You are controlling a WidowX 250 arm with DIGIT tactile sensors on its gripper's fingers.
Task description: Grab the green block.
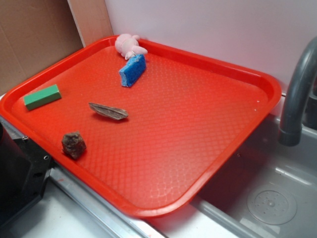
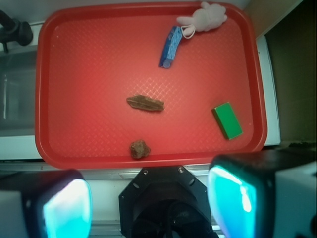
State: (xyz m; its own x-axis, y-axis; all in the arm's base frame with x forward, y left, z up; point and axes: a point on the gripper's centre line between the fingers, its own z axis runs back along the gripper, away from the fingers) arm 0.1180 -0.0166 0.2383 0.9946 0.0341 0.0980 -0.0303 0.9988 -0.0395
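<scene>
Green block (image 2: 228,120) flat near the red tray's (image 2: 49,99) right edge in the wrist view, well apart from the gripper (image 2: 148,206), fingers (image 2: 233,198) spread wide, empty, off the tray's near rim.

Exterior view oblique from beside the red tray (image 1: 208,163); wrist view seemingly straight down from high, both sharing it.

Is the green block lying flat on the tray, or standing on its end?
Lying flat: the green block rests lengthwise on the red tray.
</scene>
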